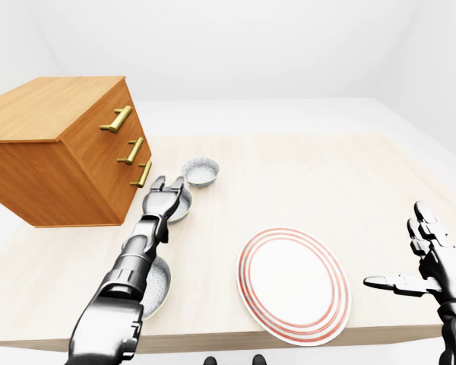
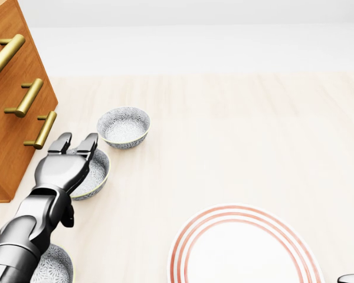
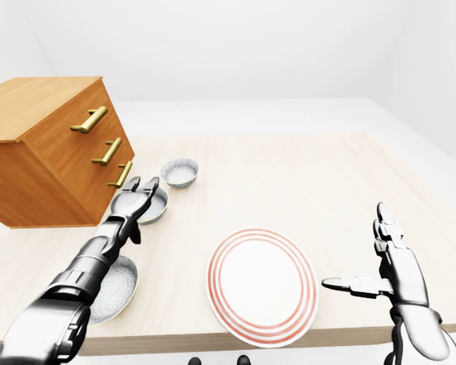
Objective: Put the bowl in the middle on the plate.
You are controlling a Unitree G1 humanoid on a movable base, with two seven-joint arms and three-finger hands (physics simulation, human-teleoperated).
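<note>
Three patterned grey bowls stand in a line on the left of the table. The far bowl (image 2: 123, 127) stands free. The middle bowl (image 2: 96, 172) is partly covered by my left hand (image 2: 75, 144), which hovers over its left rim with fingers (image 2: 87, 143) spread open and holding nothing. Under my left forearm lies the near bowl (image 2: 54, 268). The white plate with red rings (image 2: 245, 250) sits at the bottom right of the head view. My right hand (image 3: 368, 258) floats open to the right of the plate, over the table's front right part.
A wooden drawer chest (image 1: 61, 144) with brass handles stands just left of the bowls, close to my left hand. The table's near edge (image 1: 289, 340) runs just below the plate and the near bowl.
</note>
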